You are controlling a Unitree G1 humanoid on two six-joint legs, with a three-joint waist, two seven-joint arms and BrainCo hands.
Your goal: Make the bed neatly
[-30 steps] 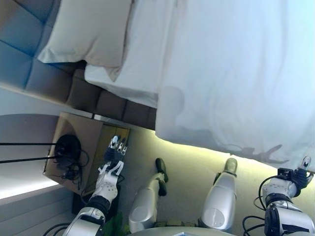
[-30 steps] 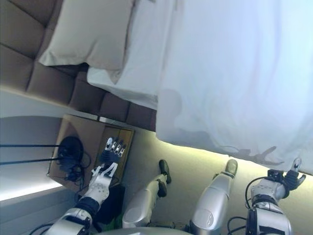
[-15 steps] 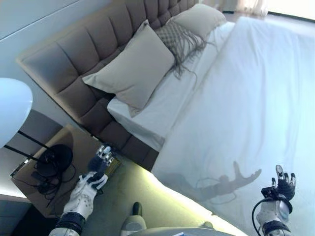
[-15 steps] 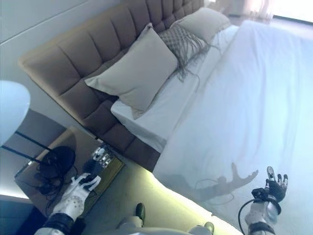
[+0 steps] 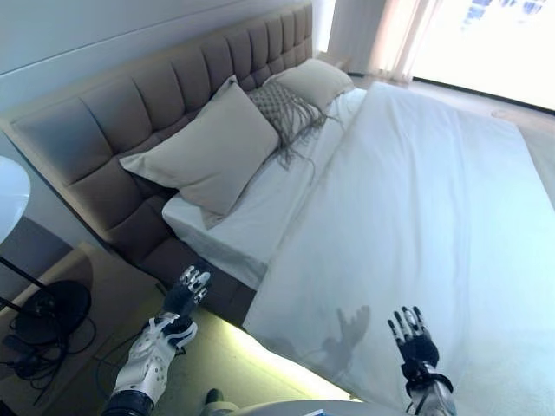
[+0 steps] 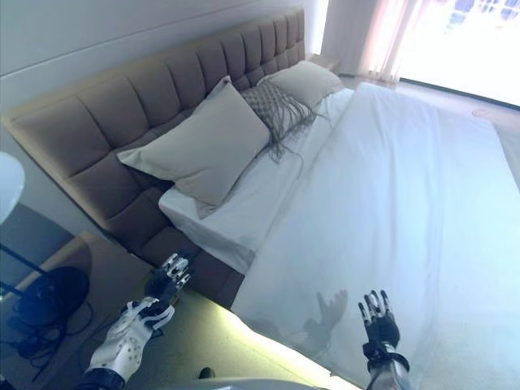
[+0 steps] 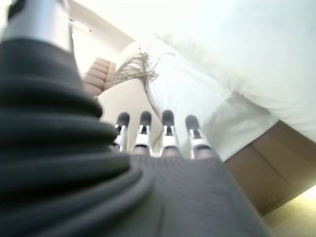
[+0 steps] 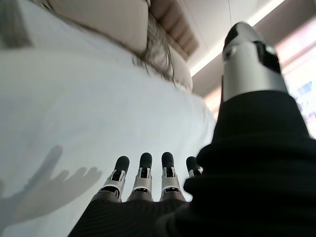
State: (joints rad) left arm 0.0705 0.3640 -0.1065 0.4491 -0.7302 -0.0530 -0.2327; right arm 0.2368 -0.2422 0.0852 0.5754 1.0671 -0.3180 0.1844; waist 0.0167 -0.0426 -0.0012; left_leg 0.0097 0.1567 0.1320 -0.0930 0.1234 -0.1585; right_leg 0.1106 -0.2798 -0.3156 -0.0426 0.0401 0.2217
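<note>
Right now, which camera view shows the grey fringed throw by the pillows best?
The left eye view: the fringed throw lies whole between the two pillows, fringe trailing onto the sheet. The right eye view shows nearly the same. The left wrist view catches only its fringe past the fingers; the right wrist view shows a blurred strip.

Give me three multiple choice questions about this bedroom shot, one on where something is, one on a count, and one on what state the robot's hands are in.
1. Where does the fringed throw lie?
A. between the two pillows
B. on the floor
C. at the foot of the bed

2. How many pillows lean on the headboard?
A. one
B. two
C. four

3. What are the left hand and right hand doing?
A. both gripping the duvet
B. both open, holding nothing
C. one holding a pillow

Answers: 1 A, it drapes between the near pillow and far pillow. 2 B, only those two show. 3 B, fingers straight, above the white duvet or beside the bed.
</note>
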